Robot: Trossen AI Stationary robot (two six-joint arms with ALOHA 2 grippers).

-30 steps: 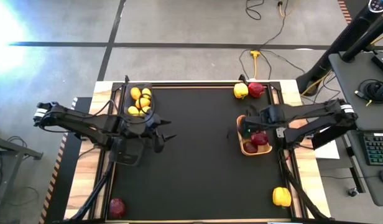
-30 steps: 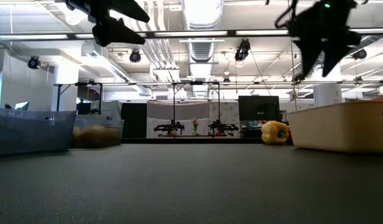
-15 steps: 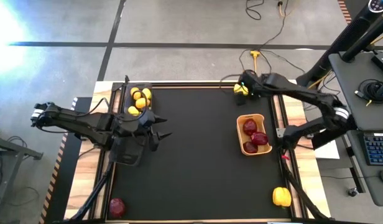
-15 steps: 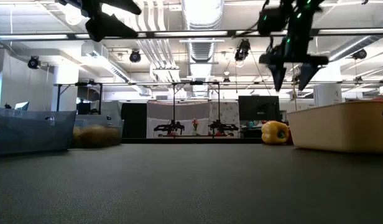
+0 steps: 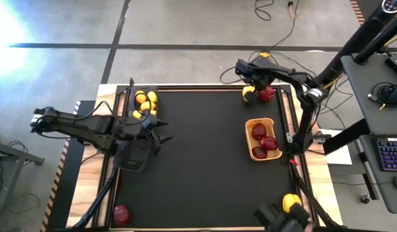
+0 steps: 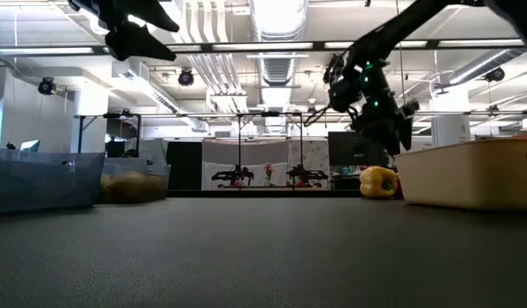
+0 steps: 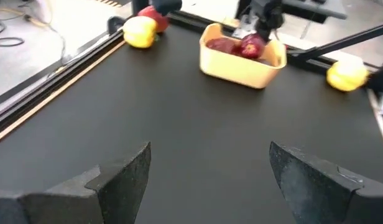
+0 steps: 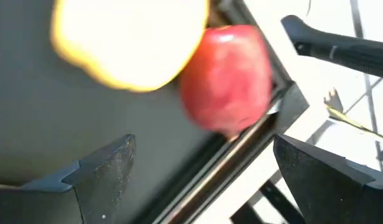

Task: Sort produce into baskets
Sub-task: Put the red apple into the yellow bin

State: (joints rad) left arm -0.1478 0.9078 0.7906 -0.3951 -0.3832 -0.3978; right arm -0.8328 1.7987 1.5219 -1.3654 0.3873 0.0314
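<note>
**Right claw poised over far-corner fruit**

Right claw [image 5: 258, 82] up at about one o'clock on the black matte surface [image 5: 198, 161], fingers spread wide and empty, right above a round red apple-like fruit [image 8: 226, 78] touching a yellow lemon-like piece [image 8: 132, 40] against the surface's raised edge rail. Left claw [image 5: 161, 132] waiting at nine o'clock, partly open, empty, just beside the see-through grey plastic bin of yellow pieces. Shallow orange-tan basket [image 5: 263, 138] at three o'clock, holding dark red pieces. Yellow pepper-like piece [image 5: 290, 203] at five o'clock, another dark red fruit [image 5: 121, 213] at seven.

Likely risks: catching both touching fruits at once, nudging the red one along the rail, or striking the rail with a finger.

Beyond: open workshop with ceiling lights, ducts and monitors; grey floor with cables.
</note>
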